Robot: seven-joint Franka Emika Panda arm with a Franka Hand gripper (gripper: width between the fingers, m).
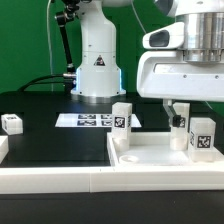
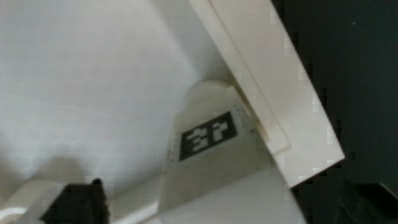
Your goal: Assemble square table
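- Square table top (image 1: 150,158): lies flat on the black table (image 1: 50,140), rim upward, just behind the long white rail (image 1: 60,180) at the front.
- Front leg (image 1: 200,140): stands upright on the top toward the exterior view's right, tag facing the camera.
- Left leg (image 1: 121,121): stands upright at the top's far corner on the exterior view's left.
- Back leg (image 1: 178,124): stands upright just behind the pincer's left finger.
- Pincer (image 1: 178,108): spread wide, grips nothing, hangs just over the top. In the wrist view, one dark finger (image 2: 80,200) sits well apart from a tagged leg (image 2: 210,128) beside the rim.
- Loose peg (image 1: 12,123): rests on the black table at the exterior view's far left, well apart from the top.
- Marker board (image 1: 90,120): lies flat behind the top.
- Arm base (image 1: 97,65): stands farthest back.
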